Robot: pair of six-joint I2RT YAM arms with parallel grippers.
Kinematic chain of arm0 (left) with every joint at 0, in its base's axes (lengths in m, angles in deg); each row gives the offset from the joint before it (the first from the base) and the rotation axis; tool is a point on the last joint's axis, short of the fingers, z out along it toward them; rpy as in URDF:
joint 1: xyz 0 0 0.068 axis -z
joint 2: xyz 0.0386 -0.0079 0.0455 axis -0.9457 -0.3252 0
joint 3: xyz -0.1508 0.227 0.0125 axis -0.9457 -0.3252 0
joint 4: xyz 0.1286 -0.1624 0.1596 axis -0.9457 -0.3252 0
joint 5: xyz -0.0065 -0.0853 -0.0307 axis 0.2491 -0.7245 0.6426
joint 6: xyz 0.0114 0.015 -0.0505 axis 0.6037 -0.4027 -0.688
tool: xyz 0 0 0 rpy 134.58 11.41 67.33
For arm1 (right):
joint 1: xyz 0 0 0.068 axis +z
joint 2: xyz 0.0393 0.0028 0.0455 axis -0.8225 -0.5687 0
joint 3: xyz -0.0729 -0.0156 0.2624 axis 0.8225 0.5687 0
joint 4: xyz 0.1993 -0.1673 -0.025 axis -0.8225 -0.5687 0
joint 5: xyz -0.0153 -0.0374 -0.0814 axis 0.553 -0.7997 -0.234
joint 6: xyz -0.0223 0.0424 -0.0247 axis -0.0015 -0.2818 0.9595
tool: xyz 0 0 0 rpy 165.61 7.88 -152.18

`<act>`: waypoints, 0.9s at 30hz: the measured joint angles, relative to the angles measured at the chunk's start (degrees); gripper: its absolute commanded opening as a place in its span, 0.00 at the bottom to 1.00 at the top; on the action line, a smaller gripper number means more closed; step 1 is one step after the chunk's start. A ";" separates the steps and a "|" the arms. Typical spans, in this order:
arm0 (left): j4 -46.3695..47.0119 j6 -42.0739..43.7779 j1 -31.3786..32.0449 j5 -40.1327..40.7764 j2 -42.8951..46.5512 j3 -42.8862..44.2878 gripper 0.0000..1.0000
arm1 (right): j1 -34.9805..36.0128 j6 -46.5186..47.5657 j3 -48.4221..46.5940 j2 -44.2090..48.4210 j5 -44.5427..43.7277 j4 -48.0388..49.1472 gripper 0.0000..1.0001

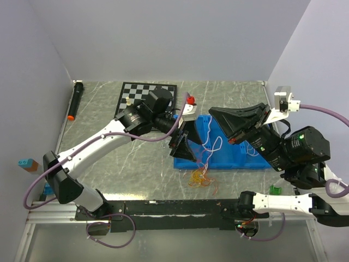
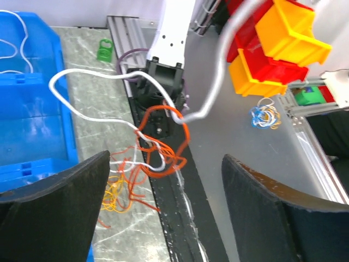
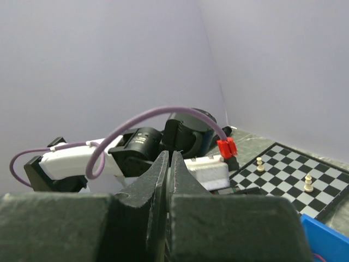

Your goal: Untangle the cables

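A tangle of thin orange, red and yellow cables (image 1: 200, 177) lies on the marble table just in front of the blue tray (image 1: 240, 158). A white cable (image 1: 217, 143) rises from the tangle toward my right gripper (image 1: 214, 112), which is raised over the tray and shut (image 3: 168, 155), apparently on this cable. In the left wrist view the white cable (image 2: 92, 73) loops through an orange loop (image 2: 182, 139), with yellow strands (image 2: 114, 199) below. My left gripper (image 1: 185, 148) hangs beside the tray's left edge, open (image 2: 165, 155) and holding nothing.
More white cable (image 2: 16, 43) lies in the blue tray (image 2: 32, 109). A chessboard (image 1: 147, 93) with pieces and a black marker (image 1: 74, 101) sit at the back left. A green clip (image 1: 275, 189) lies near the black rail (image 1: 163, 207). Red and yellow bins (image 2: 272, 43) stand beyond the table.
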 measured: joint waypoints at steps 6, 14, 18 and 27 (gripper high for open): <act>3.26 -3.04 0.81 2.56 -1.70 -0.24 0.65 | 0.00 0.76 -0.57 -0.85 -0.39 0.66 0.00; 5.73 -6.40 0.90 2.84 -3.82 -0.42 0.27 | 0.00 1.55 -0.59 -0.68 -1.22 1.16 0.00; 5.86 -6.12 0.92 3.02 -3.80 -0.55 0.10 | 0.00 1.92 -0.59 -0.28 -1.81 1.18 0.00; 3.65 -2.45 0.37 4.79 -3.72 -1.68 0.47 | 0.00 2.62 -0.59 0.70 -2.80 1.09 0.00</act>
